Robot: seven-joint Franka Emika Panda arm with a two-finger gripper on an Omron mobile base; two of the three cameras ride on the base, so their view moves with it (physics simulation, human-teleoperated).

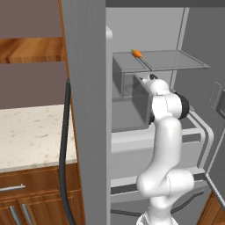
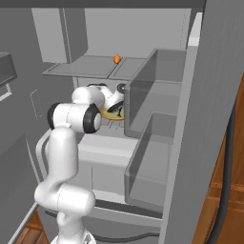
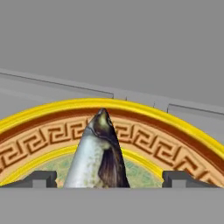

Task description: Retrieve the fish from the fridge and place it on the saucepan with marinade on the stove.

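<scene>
Grasp approach inside the fridge [image 1: 88,110]. I had the arm reaching into the open fridge, the pincer [image 3: 103,178] spread wide, with one dark fingertip [image 3: 38,178] on each side of the fish [image 3: 98,153] and nothing yet gripped. In the hand view the fish lay between the tips with its pointed end aimed away from the camera, resting on the round yellow plate [image 3: 183,127] (gold rim, brown key-pattern band, greenish middle). I could not tell whether the tips already touched the plate.

To do this step well, I judged that the tips should straddle the thickest part of the body, sit low enough to catch it below its widest line without scraping the plate, and close slowly so the slim body would not squirt forward. A straight lift clear of the rim, then a withdrawal the way the arm entered, would keep it off the door bins [image 2: 147,143] close at the arm's side.

Containers: the plate, glimpsed as a yellow edge behind the wrist in the right base view, held the fish alone as far as I could see. The glass shelf [image 1: 176,61] above carried a small orange carrot-like item [image 1: 137,53]. The door bins looked bare from this angle. A pale worktop [image 1: 30,136] stood outside, left of the fridge
</scene>
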